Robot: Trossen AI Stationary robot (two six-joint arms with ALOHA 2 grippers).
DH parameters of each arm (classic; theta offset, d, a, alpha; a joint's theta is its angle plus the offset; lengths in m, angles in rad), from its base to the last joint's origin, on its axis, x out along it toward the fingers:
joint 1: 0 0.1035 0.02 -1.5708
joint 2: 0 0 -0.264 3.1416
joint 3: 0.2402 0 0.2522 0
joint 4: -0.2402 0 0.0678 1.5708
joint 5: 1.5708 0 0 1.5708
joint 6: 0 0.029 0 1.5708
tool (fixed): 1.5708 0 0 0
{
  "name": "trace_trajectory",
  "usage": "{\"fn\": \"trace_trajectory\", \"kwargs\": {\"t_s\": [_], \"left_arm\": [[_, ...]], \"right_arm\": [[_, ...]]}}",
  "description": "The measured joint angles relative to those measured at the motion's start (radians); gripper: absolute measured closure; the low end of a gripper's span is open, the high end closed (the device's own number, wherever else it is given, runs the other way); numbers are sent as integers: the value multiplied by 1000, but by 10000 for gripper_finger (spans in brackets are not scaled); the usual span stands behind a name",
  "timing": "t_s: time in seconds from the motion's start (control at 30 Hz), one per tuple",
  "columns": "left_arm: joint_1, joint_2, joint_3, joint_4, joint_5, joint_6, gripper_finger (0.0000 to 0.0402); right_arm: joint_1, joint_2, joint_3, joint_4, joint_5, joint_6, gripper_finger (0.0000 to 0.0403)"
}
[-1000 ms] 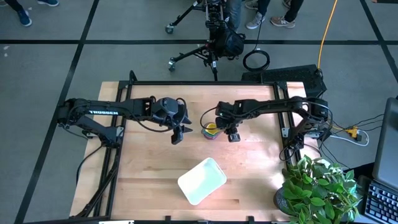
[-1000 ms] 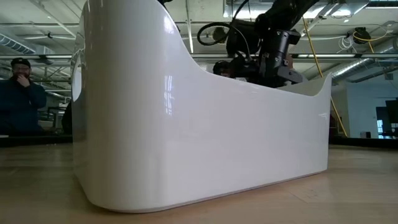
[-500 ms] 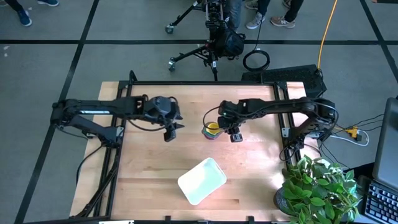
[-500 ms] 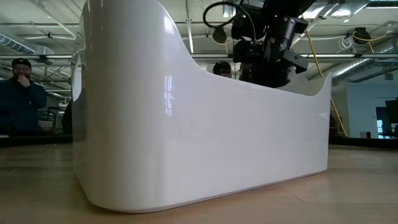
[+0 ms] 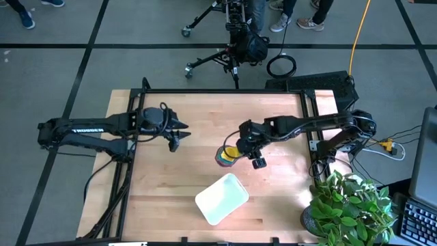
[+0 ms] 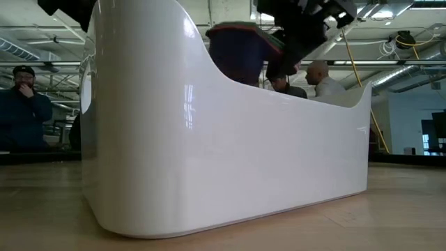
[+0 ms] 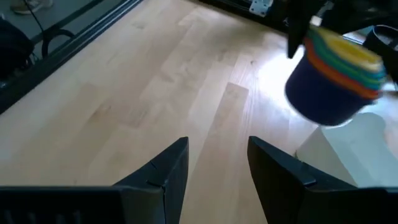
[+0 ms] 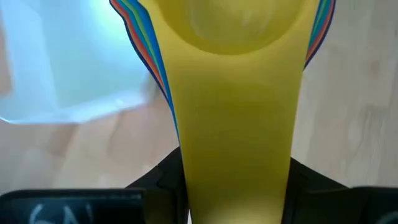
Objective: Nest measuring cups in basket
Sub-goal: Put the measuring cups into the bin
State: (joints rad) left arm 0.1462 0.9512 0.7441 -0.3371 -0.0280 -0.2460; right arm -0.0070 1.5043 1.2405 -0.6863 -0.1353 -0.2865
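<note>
The measuring cups sit nested in one stack, dark blue outermost and yellow on top, also visible in the left wrist view as the stack and in the low view as the stack. My right gripper is shut on the stack's handles, just right of it. The white basket rests on its base near the table's near edge, below the stack. My left gripper is open and hovers over bare wood toward the table's left, touching nothing. My right gripper pinches the stacked flat handles between its two fingers, the yellow handle on top. The fingers come from the table's right, along the handles. The stack is lifted clear of the table and upright, above the basket's rim in the low view.
The basket wall fills the low view's foreground. A potted plant stands at the table's near right corner. People stand beyond the table. Bare wood lies left of the basket.
My right gripper carried the nested stack up off the table and toward the near edge, closer to the basket; the stack now shows above the basket's rim in the low view. My left arm drew back toward the table's left edge, away from the stack.
</note>
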Motion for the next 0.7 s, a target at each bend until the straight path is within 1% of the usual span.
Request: {"fn": "trace_trajectory", "kwargs": {"t_s": [0.13, 0.4, 0.53, 0.7], "left_arm": [[5, -26, -41, 8, 1, -27, 234], [5, -29, -45, 48, 2, -27, 234], [5, -29, -45, 55, 2, -27, 234], [2, -29, -45, 55, 6, -45, 234]], "right_arm": [[66, 0, 59, -3, 0, 39, 278], [198, 1, 112, 34, -2, 112, 278], [237, 16, 115, 70, -14, 147, 278], [265, 73, 115, 77, -23, 165, 278]]}}
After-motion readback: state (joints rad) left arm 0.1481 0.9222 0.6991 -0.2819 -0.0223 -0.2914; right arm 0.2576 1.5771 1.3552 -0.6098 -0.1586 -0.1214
